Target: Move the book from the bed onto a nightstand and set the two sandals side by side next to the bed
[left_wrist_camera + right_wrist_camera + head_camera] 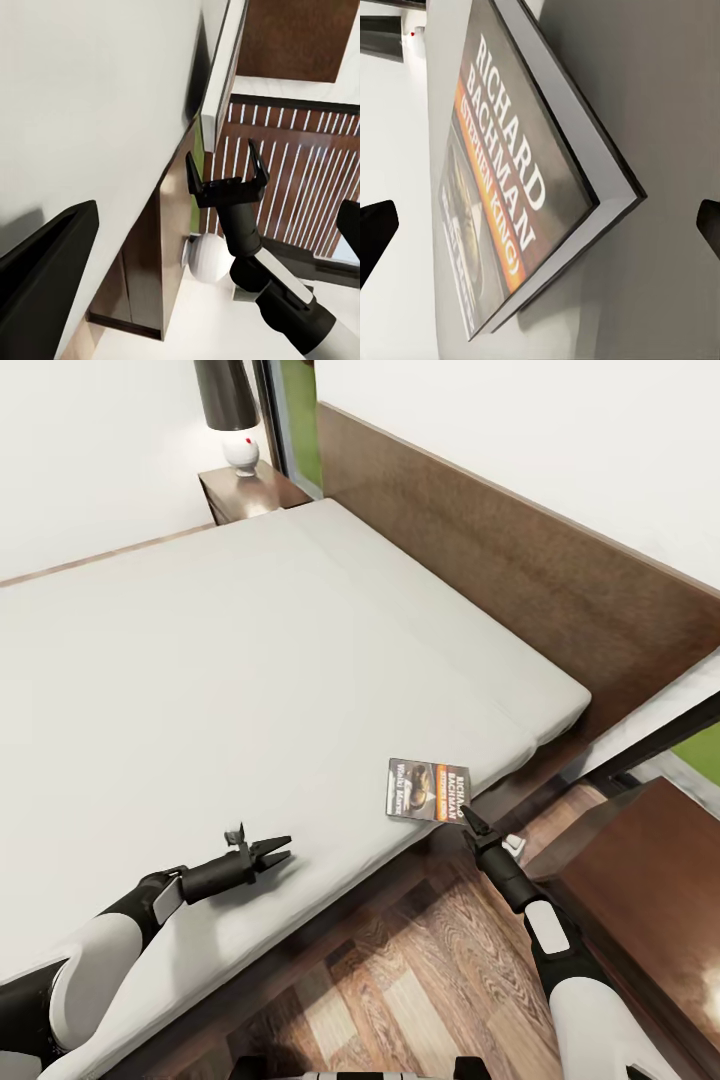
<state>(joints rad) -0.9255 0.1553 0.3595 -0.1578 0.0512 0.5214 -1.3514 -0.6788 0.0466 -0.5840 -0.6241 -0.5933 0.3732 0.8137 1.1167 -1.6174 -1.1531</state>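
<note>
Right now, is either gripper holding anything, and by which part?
Nothing is held. The right gripper is open at the book's corner, not yet closed; the left gripper is open above the bed.

Premises are a home bedroom: a large bed with pale mattress and dark wooden headboard, a glossy brown nightstand bearing a black-shaded lamp, white walls, wood-plank floor, and window showing lawn.

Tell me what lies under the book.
The book lies flat on the bed's pale mattress, near its edge by the right gripper. Nothing else shows beneath it, though the patch it covers is hidden.
</note>
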